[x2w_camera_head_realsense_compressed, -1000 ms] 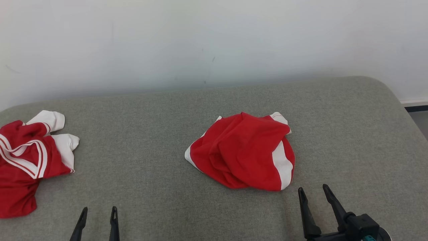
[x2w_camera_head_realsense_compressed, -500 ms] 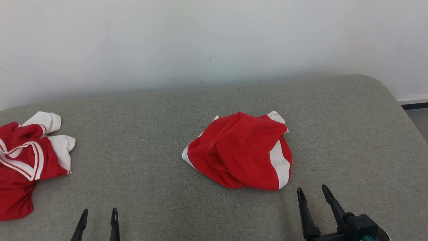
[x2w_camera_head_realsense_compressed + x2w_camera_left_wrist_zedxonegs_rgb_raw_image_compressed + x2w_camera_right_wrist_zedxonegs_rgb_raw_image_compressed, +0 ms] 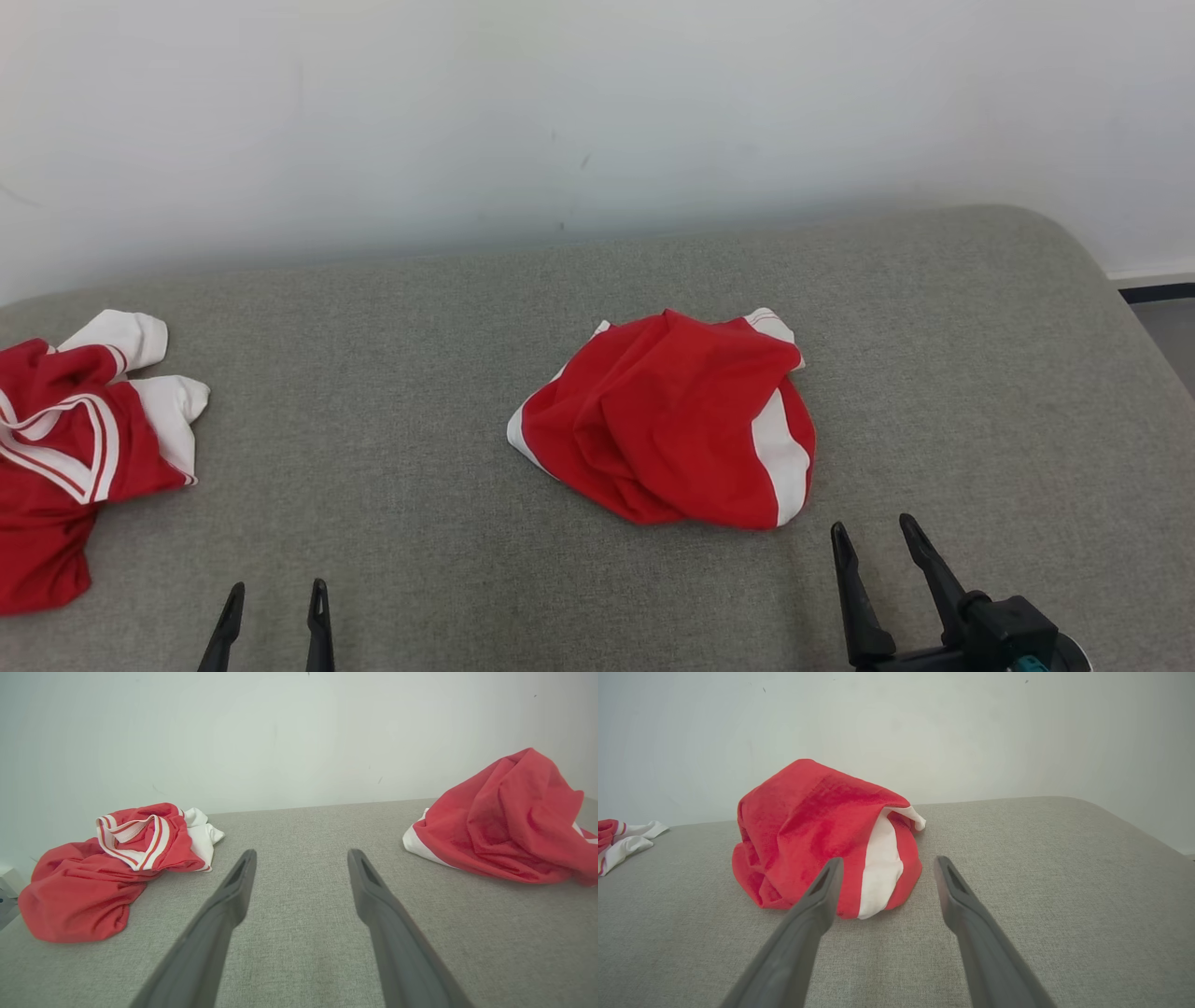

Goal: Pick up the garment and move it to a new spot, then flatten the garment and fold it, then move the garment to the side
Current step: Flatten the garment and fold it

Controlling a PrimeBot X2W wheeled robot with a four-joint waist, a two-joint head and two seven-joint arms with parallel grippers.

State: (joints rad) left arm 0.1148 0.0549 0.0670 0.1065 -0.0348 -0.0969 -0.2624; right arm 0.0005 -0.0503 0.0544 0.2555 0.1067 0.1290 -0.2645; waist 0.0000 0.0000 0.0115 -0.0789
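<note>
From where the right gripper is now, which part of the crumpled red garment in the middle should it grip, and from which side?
Probably the bulging fold along the white stripe, on the near right side of the crumpled red garment. Come from the near right, where the open right gripper is: there the cloth stands up off the grey cushion.

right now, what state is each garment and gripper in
middle red garment: crumpled heap on the grey surface, not flattened or folded, nothing touching it
left red garment: crumpled, striped trim showing, lying apart at the left side
left gripper: open, empty
right gripper: open, empty, just short of the middle red garment
</note>
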